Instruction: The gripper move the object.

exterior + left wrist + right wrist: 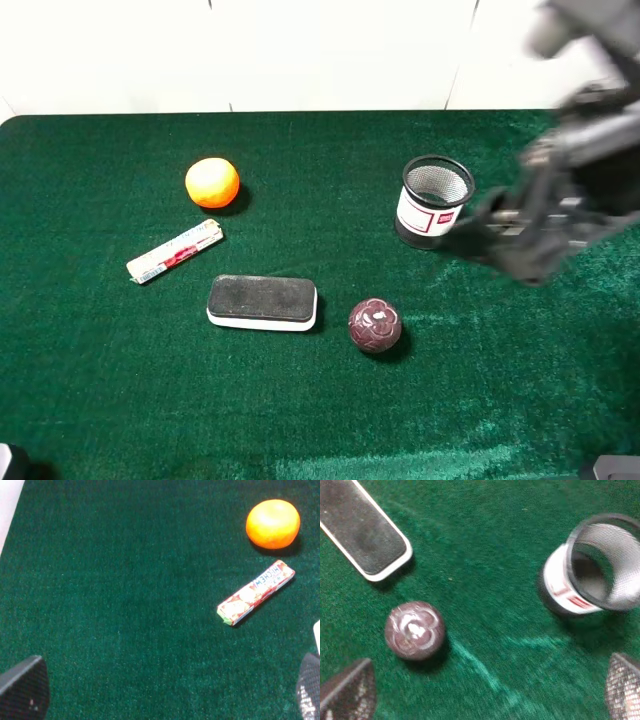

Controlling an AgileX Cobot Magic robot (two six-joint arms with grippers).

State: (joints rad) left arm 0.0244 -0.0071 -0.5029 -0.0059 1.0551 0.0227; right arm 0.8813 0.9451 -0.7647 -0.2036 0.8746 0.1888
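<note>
Nearest us, the small dark maroon carved ball (375,325) sits on the green felt table (100,400), beside a black-topped white eraser block (262,302). Farther right, our blurred black right pincer (478,228) hovers wide open near the black mesh cup (433,200).

Bright, even overhead light; short soft shadows under the balls. The right arm (560,215) smears with motion blur.
</note>
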